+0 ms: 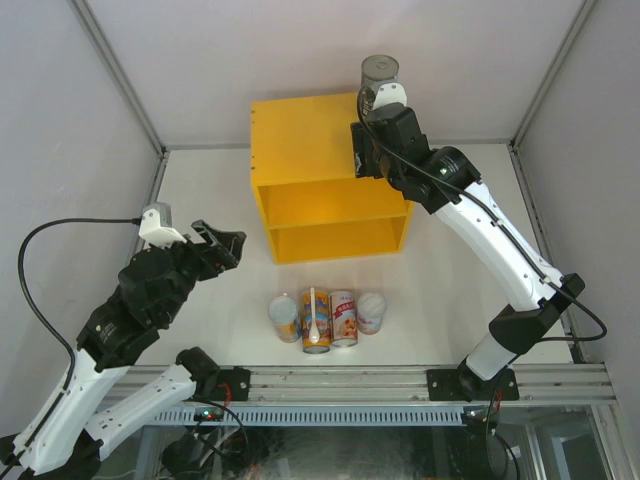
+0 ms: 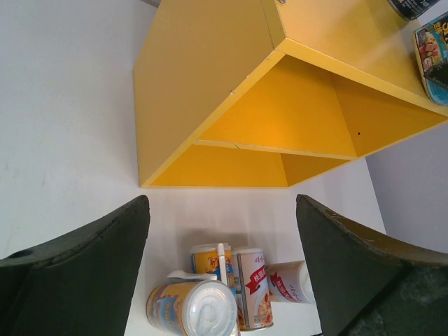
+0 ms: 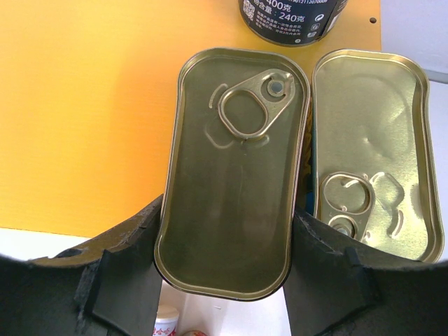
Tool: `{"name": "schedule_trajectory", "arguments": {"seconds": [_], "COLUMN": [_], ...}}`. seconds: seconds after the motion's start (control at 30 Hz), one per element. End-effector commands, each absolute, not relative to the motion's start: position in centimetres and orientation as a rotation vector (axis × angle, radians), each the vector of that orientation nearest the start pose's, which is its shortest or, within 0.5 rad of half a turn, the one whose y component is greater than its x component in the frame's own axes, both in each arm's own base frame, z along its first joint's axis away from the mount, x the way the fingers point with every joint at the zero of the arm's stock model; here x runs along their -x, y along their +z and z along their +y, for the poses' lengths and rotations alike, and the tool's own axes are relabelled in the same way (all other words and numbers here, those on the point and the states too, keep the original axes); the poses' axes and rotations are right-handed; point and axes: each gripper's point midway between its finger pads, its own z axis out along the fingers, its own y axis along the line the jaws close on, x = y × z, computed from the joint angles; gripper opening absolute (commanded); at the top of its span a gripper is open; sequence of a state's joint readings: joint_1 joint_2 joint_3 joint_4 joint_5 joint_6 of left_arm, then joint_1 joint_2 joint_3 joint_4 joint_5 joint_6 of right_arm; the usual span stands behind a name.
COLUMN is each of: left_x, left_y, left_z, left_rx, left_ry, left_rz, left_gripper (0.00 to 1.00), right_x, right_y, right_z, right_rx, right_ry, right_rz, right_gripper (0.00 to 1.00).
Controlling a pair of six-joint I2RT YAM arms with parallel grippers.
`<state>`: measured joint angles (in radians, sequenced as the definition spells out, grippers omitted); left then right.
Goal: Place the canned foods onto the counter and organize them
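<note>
The yellow counter (image 1: 300, 150) stands at the back of the table. My right gripper (image 3: 225, 217) is shut on a flat gold-lidded tin (image 3: 234, 175) at the right front edge of the counter top (image 3: 84, 105). A second gold-lidded tin (image 3: 371, 154) lies just right of it, and the dark grey can (image 3: 290, 17) stands behind both. In the top view the right gripper (image 1: 360, 150) hides the tins. Two orange-blue cans (image 1: 286, 317), one with a white spoon (image 1: 316, 320), and two white-red cans (image 1: 343, 317) sit in front of the counter. My left gripper (image 1: 222, 243) is open and empty.
The left wrist view shows the counter's two open compartments (image 2: 280, 119), the row of cans (image 2: 253, 287) below between my open fingers (image 2: 105, 266), and a teal tin (image 2: 434, 49) on the counter top. Grey walls close in the table. A metal rail (image 1: 330, 385) runs along the near edge.
</note>
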<state>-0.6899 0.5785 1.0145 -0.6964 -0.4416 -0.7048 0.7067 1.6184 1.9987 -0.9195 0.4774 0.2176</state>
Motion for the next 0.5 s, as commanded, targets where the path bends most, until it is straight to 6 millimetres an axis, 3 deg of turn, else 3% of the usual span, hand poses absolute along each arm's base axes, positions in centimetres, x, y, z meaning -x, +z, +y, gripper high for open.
{"name": "schedule_trajectory", "arguments": {"seconds": [0.0,0.23,0.47], "left_x": [-20.66,-20.50,-20.42], "left_y": [34.29,34.31,34.31], "left_z": [-10.58,-10.55,-10.52], "left_rx": [0.331,0.327,0.319], "left_ry": [-0.626,-0.629,-0.627], "left_rz": [1.759,1.760,1.763], "left_gripper": [0.89,0.88,0.89], "right_x": [-37.06,-36.97,-36.83], "right_y": [39.12,39.06,39.31], "right_z": [21.33,21.27,21.27], "right_rx": [0.189,0.182,0.174], "right_ry": [0.096,0.098,0.103], "right_rz": [1.957,1.962,1.957], "right_gripper": [0.24,0.40,0.45]}}
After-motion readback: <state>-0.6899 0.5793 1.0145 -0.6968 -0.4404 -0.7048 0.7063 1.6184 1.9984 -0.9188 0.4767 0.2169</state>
